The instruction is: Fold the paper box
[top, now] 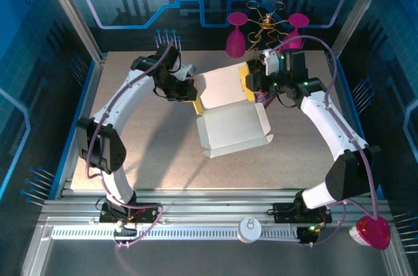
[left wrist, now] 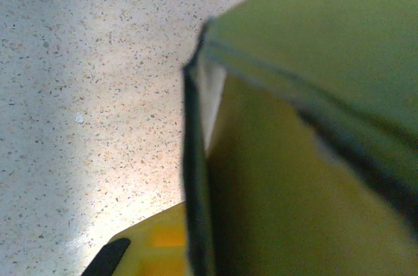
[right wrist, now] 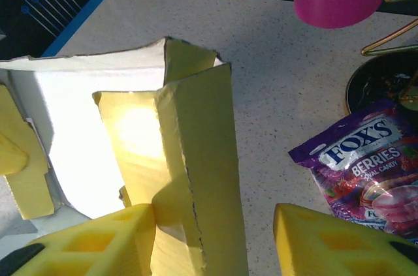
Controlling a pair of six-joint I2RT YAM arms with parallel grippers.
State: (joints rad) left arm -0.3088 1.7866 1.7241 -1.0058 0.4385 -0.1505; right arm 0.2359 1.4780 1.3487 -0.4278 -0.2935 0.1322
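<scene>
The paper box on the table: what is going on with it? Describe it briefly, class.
Both arms are at the paper box, which sits half folded mid-table, pale inside up. The left gripper is shut on its left edge. The right gripper stands open around an upright yellow side flap, not clamping it. A Fox's berries candy packet lies on the table nearby.

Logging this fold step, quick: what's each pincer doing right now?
Left pincer: shut on the paper box edge.
Right pincer: open, a raised flap between its fingers.
</scene>
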